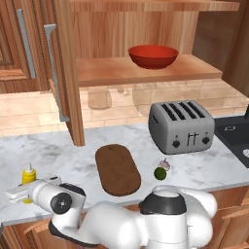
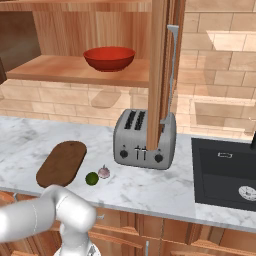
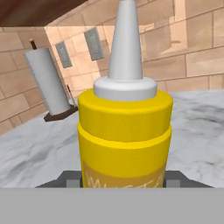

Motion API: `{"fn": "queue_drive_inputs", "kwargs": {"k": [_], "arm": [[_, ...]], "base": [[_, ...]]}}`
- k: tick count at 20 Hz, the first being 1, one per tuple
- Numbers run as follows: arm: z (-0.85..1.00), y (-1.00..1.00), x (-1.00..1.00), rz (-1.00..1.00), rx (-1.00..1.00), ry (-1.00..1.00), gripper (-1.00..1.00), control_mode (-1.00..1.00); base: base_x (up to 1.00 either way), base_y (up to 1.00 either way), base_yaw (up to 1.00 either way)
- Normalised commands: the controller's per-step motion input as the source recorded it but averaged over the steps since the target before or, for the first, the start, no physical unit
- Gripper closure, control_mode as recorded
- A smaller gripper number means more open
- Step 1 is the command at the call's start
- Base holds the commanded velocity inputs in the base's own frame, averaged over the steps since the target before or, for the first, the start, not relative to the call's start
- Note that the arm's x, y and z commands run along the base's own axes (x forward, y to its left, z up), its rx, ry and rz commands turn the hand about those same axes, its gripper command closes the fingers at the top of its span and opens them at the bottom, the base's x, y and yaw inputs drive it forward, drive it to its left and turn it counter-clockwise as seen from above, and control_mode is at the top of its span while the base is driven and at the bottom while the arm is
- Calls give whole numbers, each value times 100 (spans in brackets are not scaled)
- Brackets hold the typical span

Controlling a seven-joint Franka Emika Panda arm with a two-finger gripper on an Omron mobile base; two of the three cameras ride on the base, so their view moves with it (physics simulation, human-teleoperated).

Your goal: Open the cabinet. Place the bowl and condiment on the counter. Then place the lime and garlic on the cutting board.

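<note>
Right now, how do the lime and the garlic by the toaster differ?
The lime is dark green and round; the garlic is whitish-pink with a pointed tip. The lime sits nearer the counter's front edge; the garlic sits behind it, closer to the toaster. Both are small, similar in size, side by side on the counter, not on the board.

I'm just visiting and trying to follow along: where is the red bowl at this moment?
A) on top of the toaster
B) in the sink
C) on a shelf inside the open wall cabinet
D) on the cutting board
C: the red bowl sits on the lower wooden shelf of the open cabinet, above the toaster.
</note>
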Motion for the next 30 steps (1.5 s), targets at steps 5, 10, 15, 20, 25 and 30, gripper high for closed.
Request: {"fn": "queue_drive_inputs", "kwargs": {"k": [5, 10, 15, 20, 25, 30], "arm": [[-14, 18, 11, 1, 0, 0, 100, -100], [-16, 20, 5, 1, 0, 0, 100, -100], [-14, 15, 0, 1, 0, 0, 100, -100], [-16, 13, 0, 1, 0, 0, 100, -100], [-12, 10, 0, 1, 0, 0, 100, -100], [-8, 13, 1, 1, 0, 0, 100, -100]], "base": [[0, 0, 0], [0, 0, 0], [0, 0, 0], [0, 0, 0], [0, 0, 0], [0, 0, 0]]}}
